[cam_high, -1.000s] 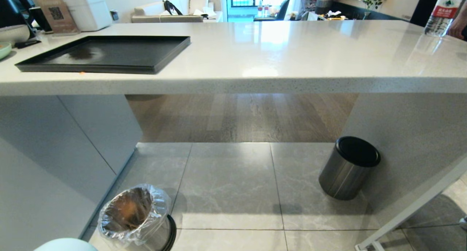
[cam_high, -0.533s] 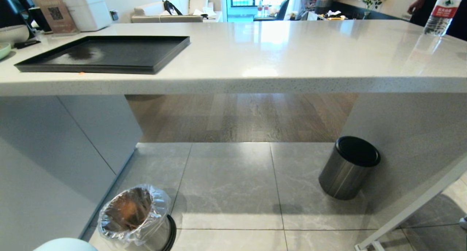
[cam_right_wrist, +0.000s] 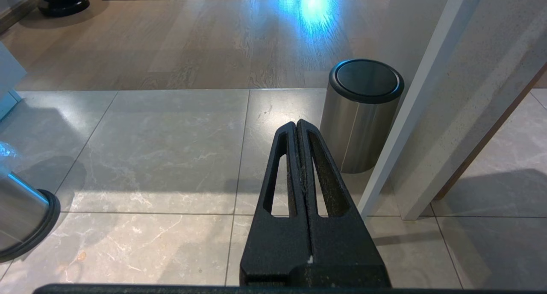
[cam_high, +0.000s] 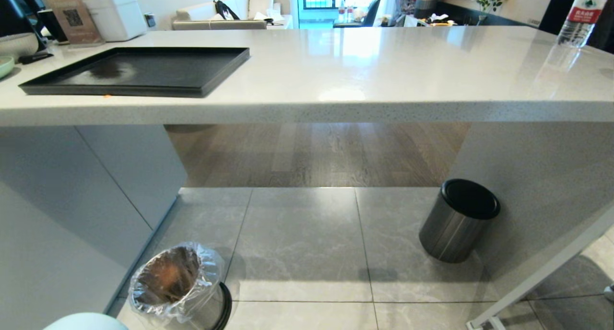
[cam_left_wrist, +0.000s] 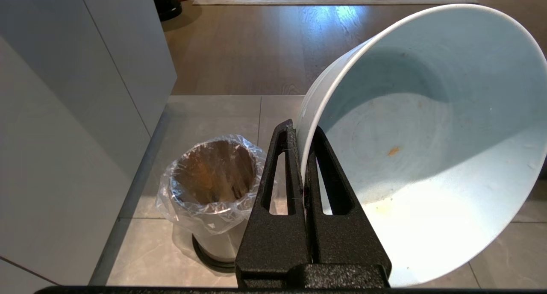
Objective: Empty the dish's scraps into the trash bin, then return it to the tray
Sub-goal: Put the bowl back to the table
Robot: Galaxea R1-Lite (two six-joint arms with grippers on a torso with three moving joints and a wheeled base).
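Speckled grey stone makes up your surface (cam_high: 383, 71), with the tray (cam_high: 139, 71) lying bare on it, well above both claws. Behind it you see a sofa (cam_high: 220, 13) and a bright window. Grey tiles and wood flooring run beneath. Your left claw (cam_left_wrist: 301, 133) is clamped on the rim of the dish (cam_left_wrist: 427, 144), tilted on edge and bare but for a few smears. Just beyond and below that claw stands the trash bin (cam_left_wrist: 213, 183). Your right claw (cam_right_wrist: 298, 129) is closed on nothing, with a dark-lidded steel bin (cam_right_wrist: 363, 114) just ahead of it.
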